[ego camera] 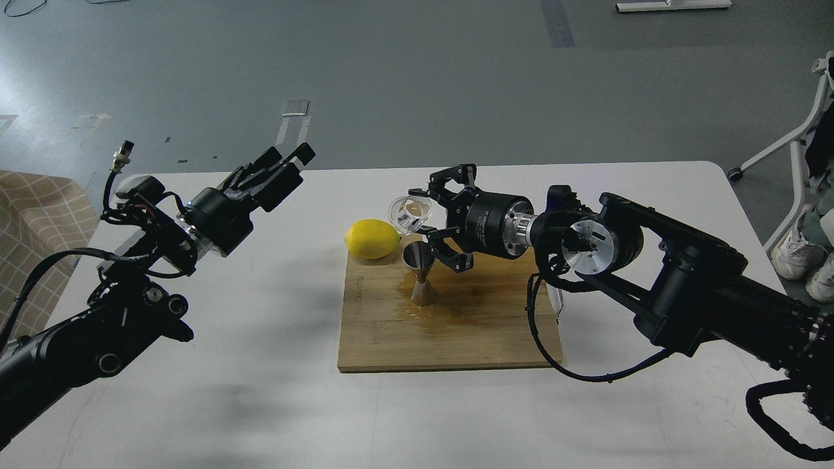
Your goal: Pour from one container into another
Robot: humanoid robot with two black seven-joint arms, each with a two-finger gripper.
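Glass cup [409,213]: held tipped on its side above and just left of the jigger's mouth, open end facing left and down.
Right gripper [435,220]: jaws clamped on the cup; the arm reaches in from the right, over the board.
Jigger [420,272]: upright on the wooden board [449,312], near its back-left part, just beside the lemon [372,238].
Lemon: at the board's back-left corner, close under the cup.
Board surface: dark wet patch around and right of the jigger's foot.
Left gripper [288,163]: raised over the desk's left part, well apart from the board; jaws nearly together, holding nothing.
Desk [260,391]: white, with bare room in front of and left of the board.
Room: grey floor beyond the far edge, a white wheeled frame [791,140] at right.
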